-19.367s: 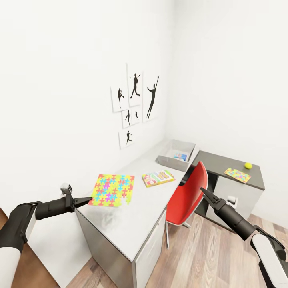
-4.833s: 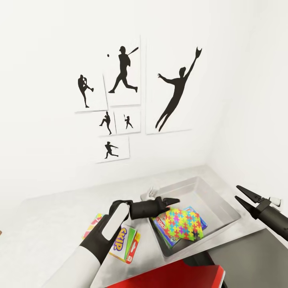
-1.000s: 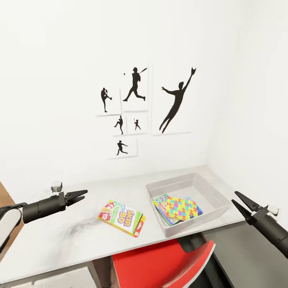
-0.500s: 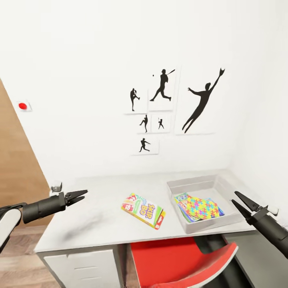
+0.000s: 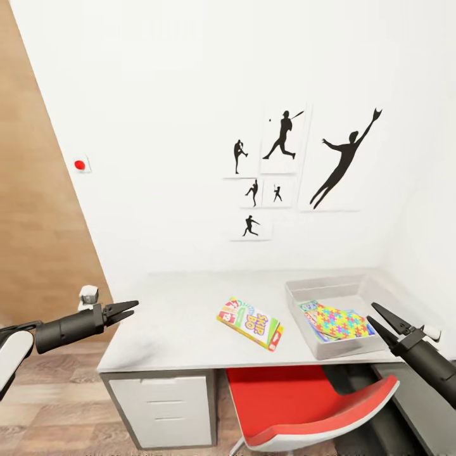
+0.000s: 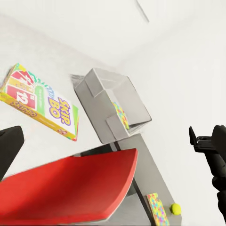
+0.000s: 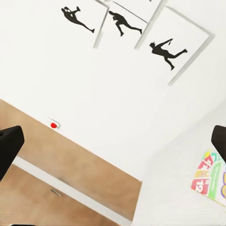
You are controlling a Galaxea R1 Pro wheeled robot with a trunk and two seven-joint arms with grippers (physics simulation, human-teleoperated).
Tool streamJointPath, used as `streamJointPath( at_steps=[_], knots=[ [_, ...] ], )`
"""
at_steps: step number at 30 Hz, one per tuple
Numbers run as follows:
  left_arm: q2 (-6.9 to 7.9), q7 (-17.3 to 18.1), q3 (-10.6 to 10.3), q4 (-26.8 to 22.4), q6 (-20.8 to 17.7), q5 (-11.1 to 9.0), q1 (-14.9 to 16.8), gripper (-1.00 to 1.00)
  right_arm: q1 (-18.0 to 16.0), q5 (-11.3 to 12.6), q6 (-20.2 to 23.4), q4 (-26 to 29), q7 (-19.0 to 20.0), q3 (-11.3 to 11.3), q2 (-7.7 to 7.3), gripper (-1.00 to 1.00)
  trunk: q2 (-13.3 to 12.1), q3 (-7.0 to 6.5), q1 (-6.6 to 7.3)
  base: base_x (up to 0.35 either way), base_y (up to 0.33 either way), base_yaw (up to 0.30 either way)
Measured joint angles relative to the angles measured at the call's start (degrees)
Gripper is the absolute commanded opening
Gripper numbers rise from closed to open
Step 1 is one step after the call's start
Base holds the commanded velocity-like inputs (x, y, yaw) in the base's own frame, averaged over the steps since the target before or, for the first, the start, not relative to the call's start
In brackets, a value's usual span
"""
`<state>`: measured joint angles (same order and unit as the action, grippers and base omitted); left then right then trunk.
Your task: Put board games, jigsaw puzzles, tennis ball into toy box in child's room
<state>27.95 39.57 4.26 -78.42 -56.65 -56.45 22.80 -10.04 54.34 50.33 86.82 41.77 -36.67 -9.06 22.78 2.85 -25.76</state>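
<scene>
In the head view the left gripper (image 5: 128, 308) hung at the lower left of the frame, off the end of the table (image 5: 171, 316), its jaws parted and holding nothing. The right gripper (image 5: 382, 316) sat at the lower right, just in front of the toy box (image 5: 304, 300), fingers spread wide and likewise empty.

The toy box stood at the right end of the pale tabletop with a jigsaw puzzle (image 5: 339, 321) lying on top of a printed game box inside it. The Skip-Bo game (image 5: 251, 322) lay flat on the table left of the bin, near it but not touching — not yet put away. In the left wrist view a second jigsaw puzzle (image 6: 157, 209) and the tennis ball (image 6: 175, 208) rested on the lower dark section beyond the red chair (image 5: 304, 411).

The job looked partly done (a between-picks moment, I judged). The next move would call for closing a gripper on the Skip-Bo box's edge, then lifting it over the bin's rim.
</scene>
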Motion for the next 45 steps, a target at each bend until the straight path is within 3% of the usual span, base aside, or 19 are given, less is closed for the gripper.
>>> streamJointPath(
  at_steps=[16, 18, 21, 23, 25, 29, 31, 32, 33, 36, 40, 43, 45],
  knots=[
    [0.00, 0.01, 0.35, 0.01, 0.03, -0.09, 0.00, 1.00, 0.00, -0.47, -0.08, 0.45, -0.61, 0.62, 0.08, 1.00, 0.01, 0.00, 0.02, -0.015, 0.153, 0.000],
    [0.02, 0.01, 0.43, 0.02, 0.03, -0.09, 0.00, 1.00, 0.00, -1.05, -0.19, 0.65, -1.39, 2.51, 0.09, 1.00, 0.01, 0.00, 0.02, 0.080, 0.011, 0.000],
    [0.05, 0.01, 1.12, 0.02, 0.03, -0.10, 0.00, 1.00, -0.06, -2.44, -0.30, 0.73, -4.87, 7.71, 0.10, 1.00, 0.01, 0.00, 0.02, 0.078, 0.004, 0.000],
    [0.04, 0.01, 1.54, 0.03, 0.03, -0.04, 0.00, 1.00, -1.18, -3.25, 0.14, 1.06, -11.34, 11.77, -0.26, 1.00, 0.00, 0.00, 0.02, 0.076, 0.002, 0.000],
    [0.03, 0.01, 1.65, 0.04, 0.03, -0.03, 0.00, 1.00, -3.68, -3.12, 0.76, 1.40, -15.83, 13.29, -0.34, 1.00, 0.00, 0.00, 0.02, 0.075, 0.001, 0.000],
    [0.00, 0.01, 1.79, 0.05, 0.03, 0.00, 0.00, 1.00, -15.65, -2.47, 6.72, 1.29, -30.70, 18.04, 0.12, 1.00, 0.00, -0.01, 0.02, 0.074, 0.000, 0.000],
    [0.01, -0.01, 1.81, 0.07, 0.03, 0.01, 0.01, 1.00, -22.84, -2.79, 7.96, -0.63, -40.45, 22.09, 1.17, 1.00, -0.01, -0.01, 0.01, 0.074, 0.000, 0.000],
    [0.01, -0.03, 1.85, 0.06, 0.03, -0.03, 0.01, 1.00, -26.44, -3.37, 8.23, -2.93, -45.37, 24.28, 1.92, 1.00, -0.01, -0.01, 0.01, 0.073, 0.000, 0.000],
    [0.02, -0.03, 1.87, 0.06, 0.03, -0.05, 0.00, 1.00, -28.17, -3.73, 8.36, -4.27, -47.67, 25.28, 2.26, 1.00, 0.00, 0.00, 0.02, 0.073, 0.000, 0.000],
    [0.06, -0.01, 1.93, 0.21, 0.03, -0.06, 0.00, 1.00, -36.28, -3.75, 8.64, -14.41, -60.30, 29.39, 4.62, 1.00, -0.01, 0.00, 0.02, 0.070, 0.000, 0.000],
    [0.49, 0.00, 2.10, 1.22, 0.03, 0.11, 0.00, 1.00, -41.22, -4.23, 8.80, -23.32, -71.35, 32.35, 8.15, 1.00, 0.00, 0.00, 0.02, 0.072, 0.052, 0.000],
    [1.16, -0.02, 2.24, 1.73, 0.03, 0.11, 0.00, 1.00, -42.24, -4.42, 8.91, -25.63, -77.64, 33.90, 9.53, 1.00, 0.00, 0.00, 0.03, 0.099, 0.193, 0.000],
    [1.36, -0.01, 2.31, 1.87, 0.02, 0.05, 0.00, 1.00, -42.47, -4.23, 8.94, -26.60, -79.71, 34.30, 9.72, 1.00, 0.00, 0.00, 0.03, 0.114, 0.209, 0.000]
  ],
)
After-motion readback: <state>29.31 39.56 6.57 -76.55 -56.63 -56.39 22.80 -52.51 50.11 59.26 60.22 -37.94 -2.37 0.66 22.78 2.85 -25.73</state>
